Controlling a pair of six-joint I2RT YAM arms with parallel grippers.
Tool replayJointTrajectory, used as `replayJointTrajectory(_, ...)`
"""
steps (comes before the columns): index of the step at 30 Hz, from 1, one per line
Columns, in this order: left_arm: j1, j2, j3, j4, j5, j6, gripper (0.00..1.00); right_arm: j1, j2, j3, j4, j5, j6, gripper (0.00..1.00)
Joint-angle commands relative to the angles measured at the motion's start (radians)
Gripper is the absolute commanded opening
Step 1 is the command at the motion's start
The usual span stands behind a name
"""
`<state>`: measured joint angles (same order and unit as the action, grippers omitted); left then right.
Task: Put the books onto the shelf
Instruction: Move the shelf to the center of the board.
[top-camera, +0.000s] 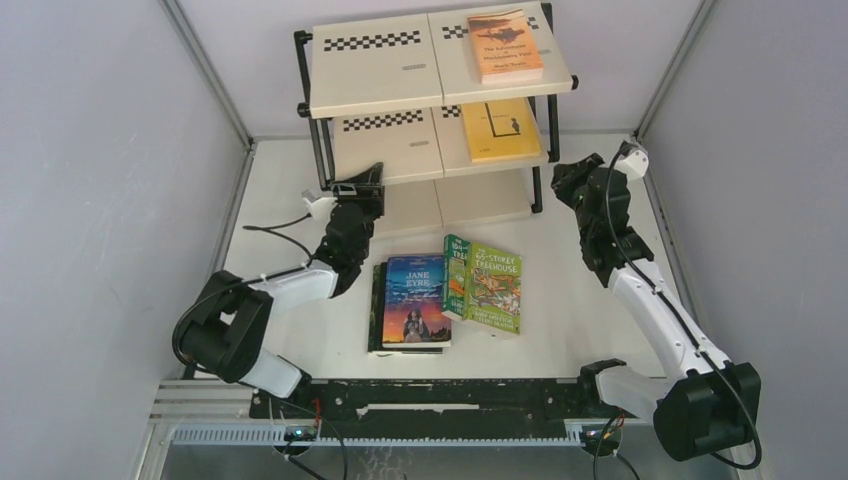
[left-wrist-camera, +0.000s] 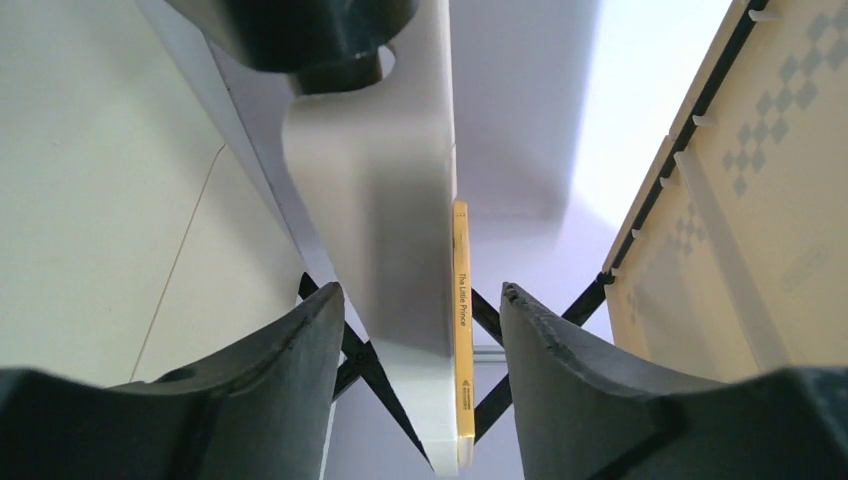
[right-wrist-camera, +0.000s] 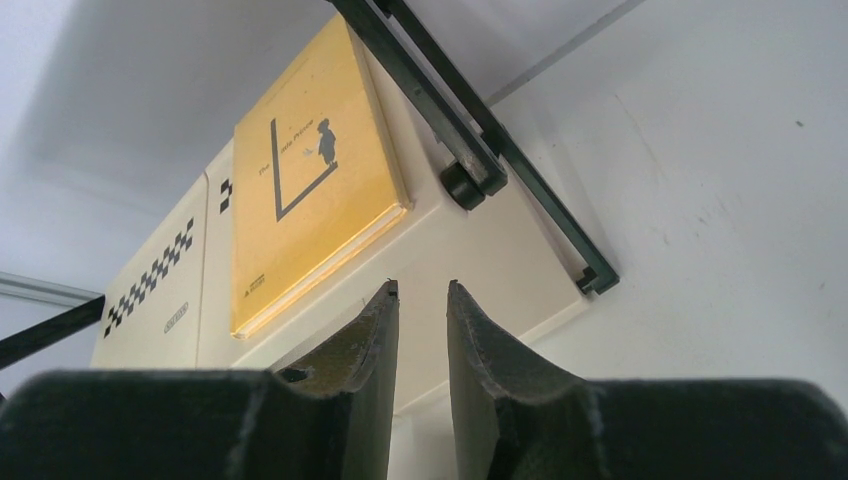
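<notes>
Readable text: "JANE EYRE" on the cover of the blue book (top-camera: 414, 300), "65-STOREY TREEHOUSE" on the cover of the green book (top-camera: 494, 288), "The Little Prince" down the spine of the yellow book (left-wrist-camera: 461, 330); the title on the orange book (top-camera: 505, 45) is too blurred to read.

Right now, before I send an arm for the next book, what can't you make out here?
- Top view: dark book under the blue Jane Eyre paperback, only its edge showing.
- Top view: second green cartoon paperback, partly overlapped by the green Treehouse paperback.
- Left wrist view: yellow paperback spine-on; cream shelf board hides its cover.
</notes>
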<state>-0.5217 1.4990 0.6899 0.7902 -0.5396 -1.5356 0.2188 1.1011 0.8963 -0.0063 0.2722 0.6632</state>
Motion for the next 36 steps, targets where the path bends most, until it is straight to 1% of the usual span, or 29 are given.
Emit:
replayJointTrajectory(1,-0.006,-0.066,-0.022,0.013,0.025,0.046,0.66,0.014,-0.037,0.003,0.011,0.017,-0.006,0.32)
replayJointTrajectory(4,-0.006,-0.09,-0.035,-0.006,0.044,0.057,0.72,0.015,-0.044,0.003,-0.029,0.02,-0.008,0.32)
replayJointTrajectory(9,-0.012,-0.153,-0.065,-0.05,0.082,0.087,0.74,0.02,-0.065,-0.004,-0.054,0.029,-0.011,0.32)
replayJointTrajectory(12,-0.03,-0.214,-0.091,-0.104,0.087,0.114,0.76,0.028,-0.083,-0.013,-0.074,0.039,-0.006,0.32)
replayJointTrajectory(18,-0.093,-0.361,-0.115,-0.3,0.097,0.198,0.78,0.048,-0.137,-0.07,-0.118,0.072,0.01,0.33)
replayJointTrajectory(24,-0.18,-0.461,-0.091,-0.503,0.137,0.293,0.79,0.052,-0.17,-0.134,-0.216,0.088,0.097,0.33)
replayJointTrajectory(29,-0.196,-0.435,-0.007,-0.661,0.258,0.397,0.79,0.053,-0.158,-0.19,-0.292,0.072,0.183,0.32)
replayJointTrajectory(33,-0.201,-0.343,0.103,-0.771,0.377,0.473,0.79,0.038,-0.094,-0.218,-0.337,0.025,0.242,0.31)
replayJointTrajectory(36,-0.21,-0.256,0.203,-0.859,0.464,0.528,0.79,0.023,-0.042,-0.241,-0.34,-0.032,0.286,0.31)
